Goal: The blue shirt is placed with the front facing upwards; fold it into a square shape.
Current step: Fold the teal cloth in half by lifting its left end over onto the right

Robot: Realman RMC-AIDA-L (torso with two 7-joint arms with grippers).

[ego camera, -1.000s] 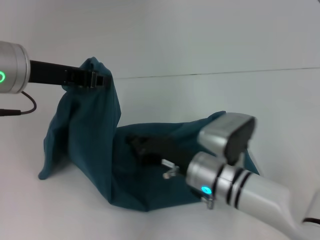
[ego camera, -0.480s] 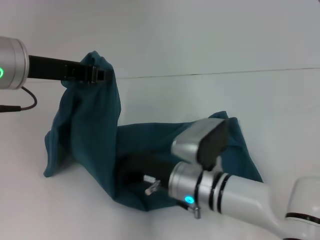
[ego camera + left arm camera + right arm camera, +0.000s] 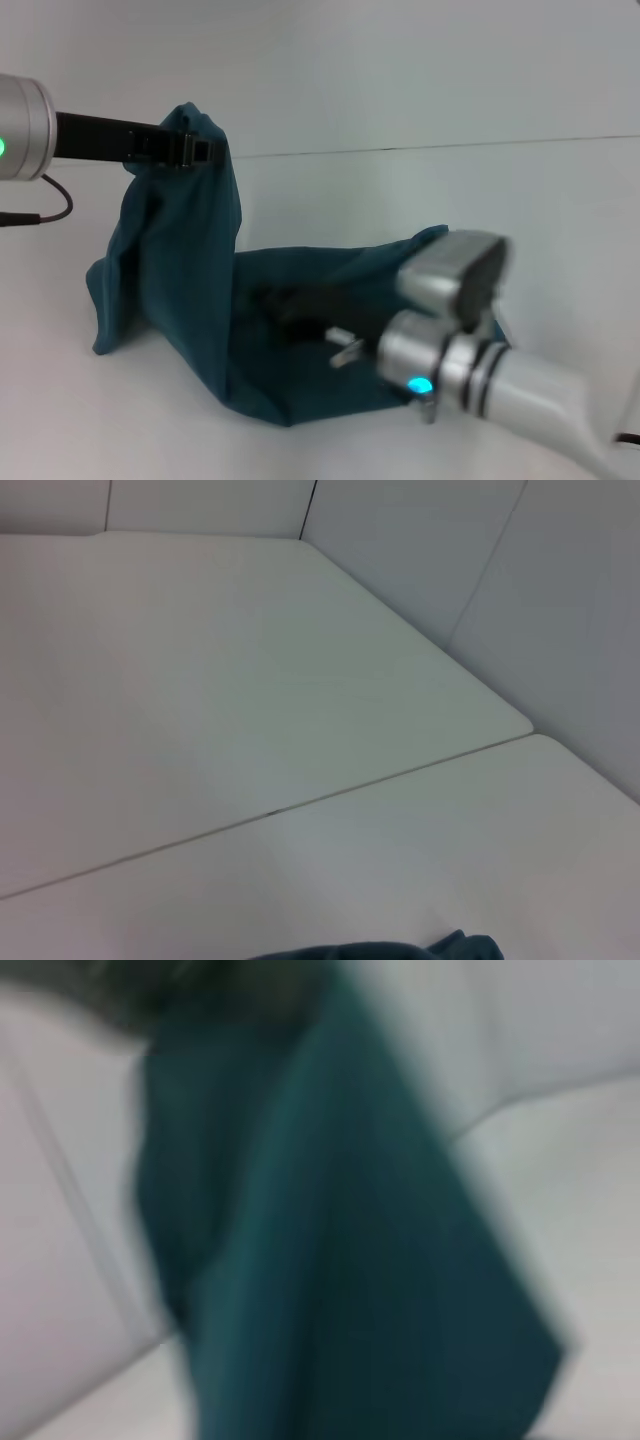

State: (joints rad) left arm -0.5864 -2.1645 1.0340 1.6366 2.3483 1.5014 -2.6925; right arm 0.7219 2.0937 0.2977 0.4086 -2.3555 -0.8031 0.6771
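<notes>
My left tool (image 3: 195,152) pinches the blue shirt (image 3: 190,270) aloft; it's limp, best gripped at edges. Right tool (image 3: 290,305) probably grips cloth; I can't tell.

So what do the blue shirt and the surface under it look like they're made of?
The dark teal-blue shirt looks like soft, matte woven or knit fabric, likely cotton: it hangs in limp folds from the left hand and shows no sheen. The white table looks like smooth, hard laminate or plastic with a faint gloss and a thin seam line; the exact material is unclear.
</notes>
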